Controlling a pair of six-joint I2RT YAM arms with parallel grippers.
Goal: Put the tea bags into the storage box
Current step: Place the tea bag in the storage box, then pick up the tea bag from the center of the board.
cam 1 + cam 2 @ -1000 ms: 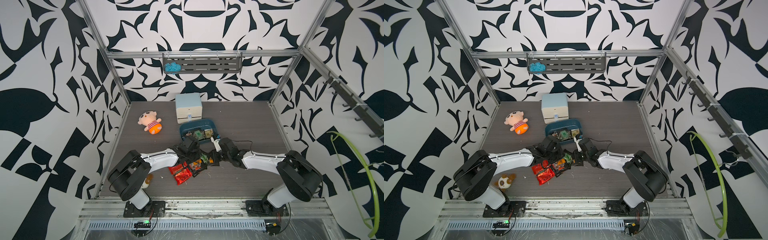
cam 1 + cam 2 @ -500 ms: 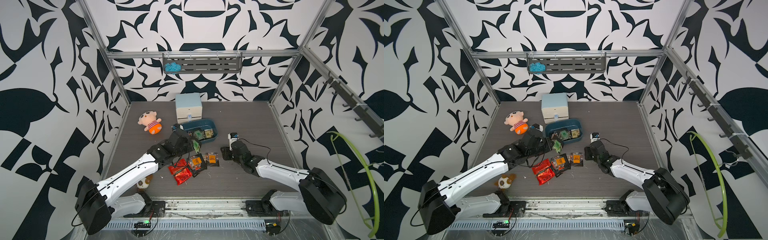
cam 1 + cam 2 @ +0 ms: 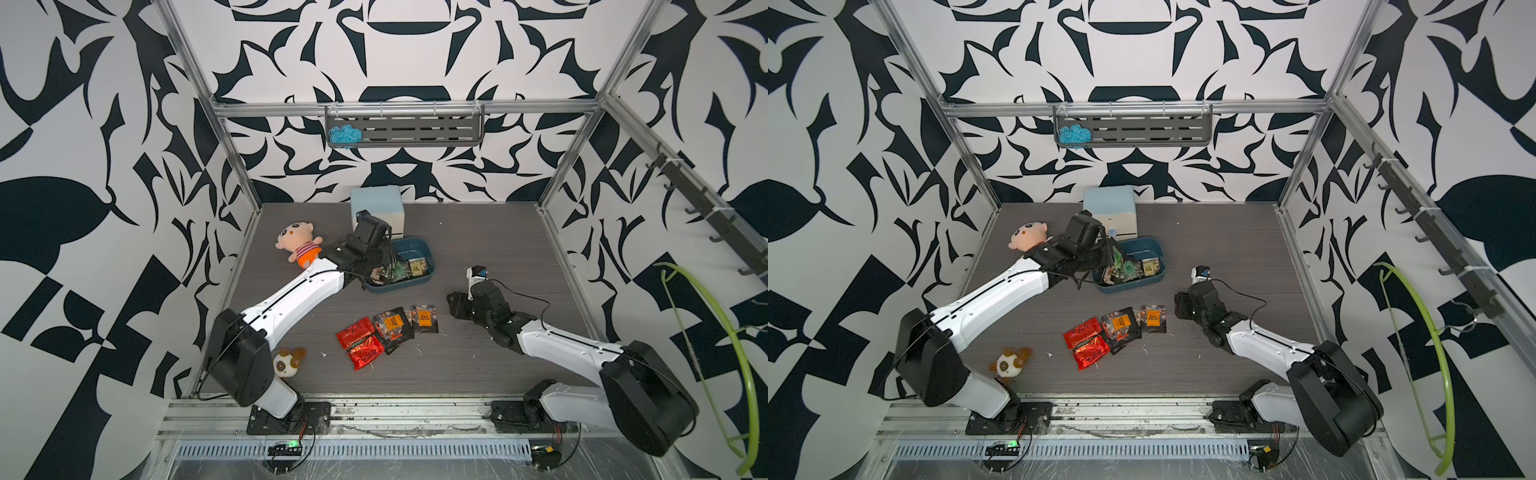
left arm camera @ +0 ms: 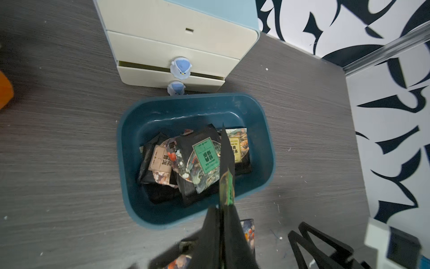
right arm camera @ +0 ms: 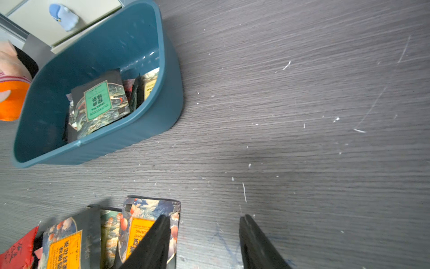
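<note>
Looking down in both top views, you see a dark wood-grain table [image 3: 478, 241] ringed by black-and-white leaf-patterned walls [image 3: 104, 166]. The rounded teal plastic storage box [image 3: 401, 287] sits just below frame centre, flat tea bags [image 4: 204, 154] inside; loose sachets [image 3: 388, 330] lie below centre. Your left jaws, arm outstretched, clench a dark sachet [image 4: 227, 186] edge-on over the box. Your right jaws stand parted, empty, beside the loose sachets.

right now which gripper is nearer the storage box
Left. The left gripper hangs over the storage box rim, shut on a tea bag; the right gripper stands open apart from it, by loose tea bags.
</note>
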